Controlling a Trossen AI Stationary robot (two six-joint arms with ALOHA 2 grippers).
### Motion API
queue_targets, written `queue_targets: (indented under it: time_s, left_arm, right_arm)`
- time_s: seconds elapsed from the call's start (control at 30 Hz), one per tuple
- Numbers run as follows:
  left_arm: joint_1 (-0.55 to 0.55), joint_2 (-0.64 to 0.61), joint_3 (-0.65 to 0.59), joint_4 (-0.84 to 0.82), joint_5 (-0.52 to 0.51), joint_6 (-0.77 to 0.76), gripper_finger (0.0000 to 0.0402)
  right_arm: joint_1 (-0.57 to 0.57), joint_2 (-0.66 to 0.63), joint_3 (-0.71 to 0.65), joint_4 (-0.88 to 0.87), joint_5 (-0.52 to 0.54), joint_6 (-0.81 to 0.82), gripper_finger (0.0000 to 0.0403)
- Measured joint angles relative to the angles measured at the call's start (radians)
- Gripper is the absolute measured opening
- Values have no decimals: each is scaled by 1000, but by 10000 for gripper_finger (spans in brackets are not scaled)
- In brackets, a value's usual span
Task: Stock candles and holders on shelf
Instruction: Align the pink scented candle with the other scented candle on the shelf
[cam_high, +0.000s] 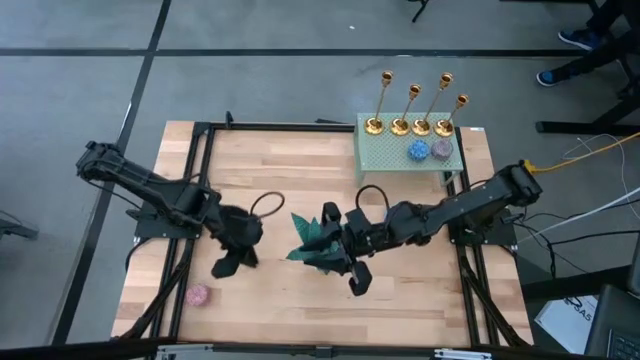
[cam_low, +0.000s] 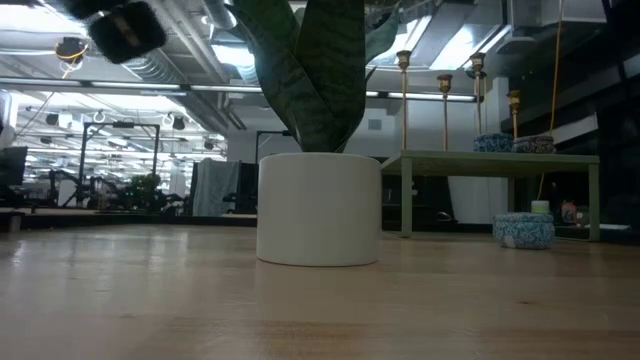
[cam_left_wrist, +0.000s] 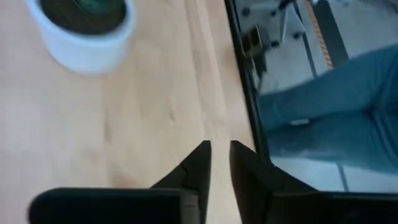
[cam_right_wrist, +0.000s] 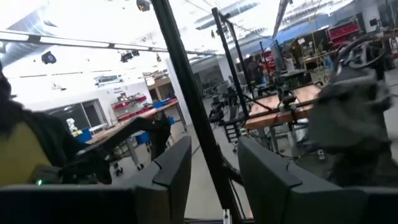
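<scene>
A pink candle (cam_high: 198, 296) lies alone near the wooden table's (cam_high: 270, 300) front-left corner. Just beyond it the left gripper (cam_high: 232, 263) hangs over the left half of the table, its fingers (cam_left_wrist: 198, 163) parted by a narrow gap and pinching nothing. Toward the middle, the right gripper (cam_high: 357, 278) reaches in from the right edge beside a teal-leaved plant ornament (cam_high: 315, 240) in a white pot (cam_low: 319, 208); its fingers (cam_right_wrist: 176, 160) stand apart, empty and pointing out into the room.

At the far-right corner stands the pale green perforated shelf (cam_high: 385, 157). Four gold holders (cam_high: 411, 126) line its far edge, and a blue candle (cam_high: 418, 150) and a mauve-grey candle (cam_high: 441, 150) sit side by side in front of them on the shelf top. In the low view, another blue candle (cam_low: 524, 230) rests on the tabletop under the shelf. A person's legs (cam_left_wrist: 323, 121) show past the table's edge.
</scene>
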Motion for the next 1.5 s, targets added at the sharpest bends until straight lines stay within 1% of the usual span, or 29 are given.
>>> queue_targets:
  time_s: [0.17,0.27,0.43,0.53,0.6,0.7,0.83,0.97,1.1,1.17,1.4,1.5]
  left_arm:
    - [-107,0,0,-70,0,-118,102]
    - [-168,0,0,-81,0,-219,132]
    - [-269,13,0,-81,12,-378,183]
    - [-341,31,0,-98,25,-405,212]
    - [-383,44,0,-120,28,-413,229]
    - [-440,69,0,-170,27,-474,248]
    - [-517,100,0,-176,27,-578,266]
    - [-587,133,0,-185,20,-627,278]
    - [-648,179,0,-241,-29,-663,284]
    - [-676,205,0,-264,-62,-677,287]
    - [-732,295,0,-275,-186,-686,288]
    - [-740,323,0,-277,-193,-696,288]
  right_arm:
    - [-1,-15,9,-1,-1,-9,134]
    - [0,-16,9,-6,-3,-9,134]
    - [-12,-20,9,-73,-85,-12,134]
    - [-20,-20,9,-123,-129,-9,134]
    - [-23,-20,9,-179,-138,-9,134]
    - [-25,-20,9,-233,-143,-9,134]
    - [-25,-20,8,-315,-143,-9,134]
    - [-25,-20,9,-351,-143,-10,134]
    - [-25,-20,8,-353,-140,-52,134]
    - [-25,-20,8,-353,-120,-64,134]
    - [-26,-20,8,-354,-97,-91,134]
    - [-26,-20,8,-354,-97,-91,134]
